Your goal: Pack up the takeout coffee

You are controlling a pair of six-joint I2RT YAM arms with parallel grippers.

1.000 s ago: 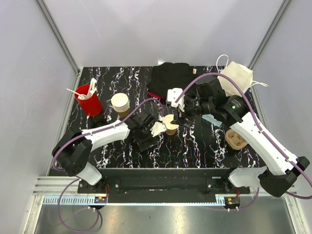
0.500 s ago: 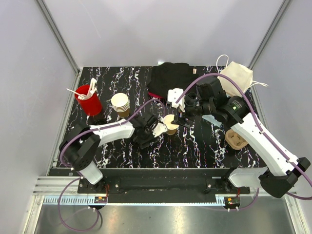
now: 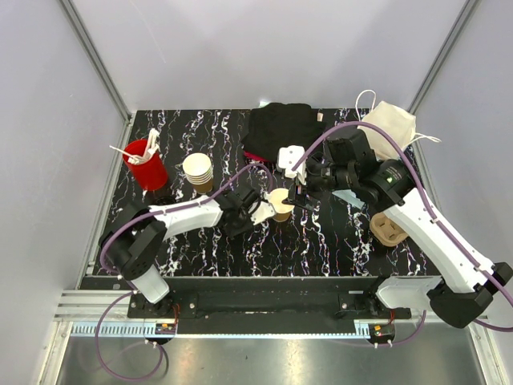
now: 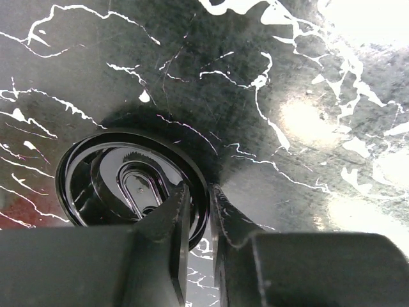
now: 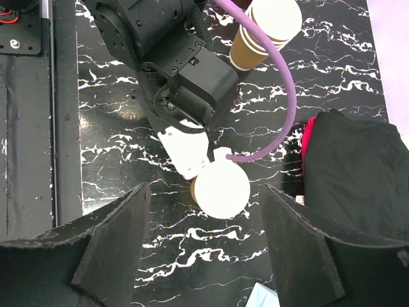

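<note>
The takeout coffee's tan paper cup [image 3: 280,205] stands lidless at mid-table, its pale cream inside [image 5: 222,188] facing up. Its round black lid [image 4: 128,185] lies flat on the marble table just left of the cup. My left gripper [image 4: 199,192] is low over the lid and shut on its right rim, one finger [image 4: 167,217] inside and the other outside. From above, the left gripper [image 3: 255,212] hides the lid. My right gripper [image 5: 206,192] hovers open directly above the cup with nothing between its fingers; from above, the right gripper [image 3: 298,195] overlaps the cup's rim.
A nested stack of tan cups [image 3: 198,170] and a red cup of white straws [image 3: 147,164] stand at the back left. A black cloth bag [image 3: 280,128] lies at the back, a white bag [image 3: 389,124] back right, and a brown cardboard carrier [image 3: 388,228] on the right.
My left gripper came down slightly and went from wide open to shut on the lid's rim. The right arm has barely moved.
</note>
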